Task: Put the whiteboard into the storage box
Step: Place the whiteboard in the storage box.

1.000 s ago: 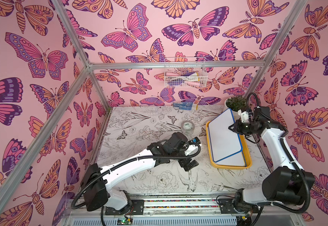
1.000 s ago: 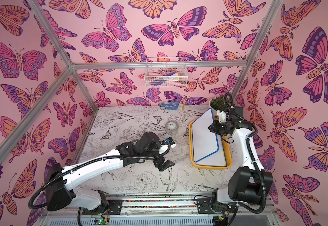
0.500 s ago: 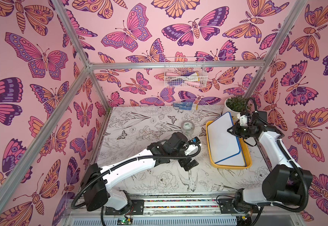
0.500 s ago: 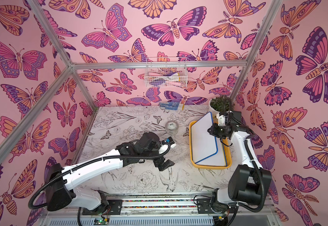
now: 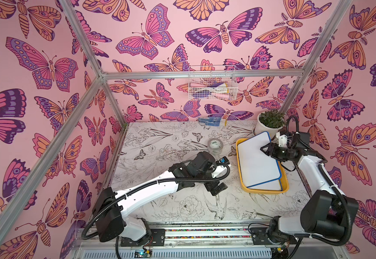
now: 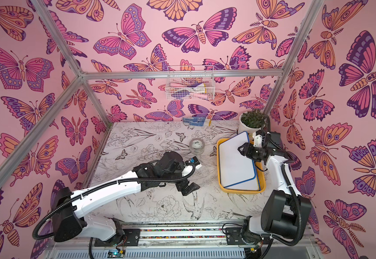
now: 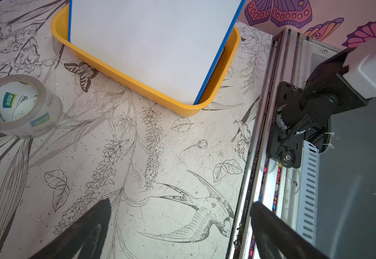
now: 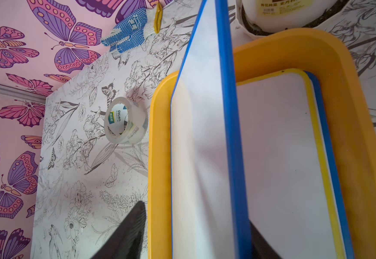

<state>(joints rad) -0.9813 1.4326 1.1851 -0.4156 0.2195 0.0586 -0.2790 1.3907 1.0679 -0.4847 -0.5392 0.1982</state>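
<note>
Your bench [image 5: 160, 143] lies open left of the storage box [image 5: 263, 191], where the left jaws hang wide. The blue-framed whiteboard [image 5: 254, 161] leans tilted inside the box, right jaws parted astride its raised edge; only the right wrist view shows a yellow-framed board [image 8: 283, 145] flat beneath.

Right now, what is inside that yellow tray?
A blue-edged whiteboard leans tilted inside the storage box, one side raised. Under it lie a yellow-edged board and, lower, another blue-edged board. The box's floor is covered.
</note>
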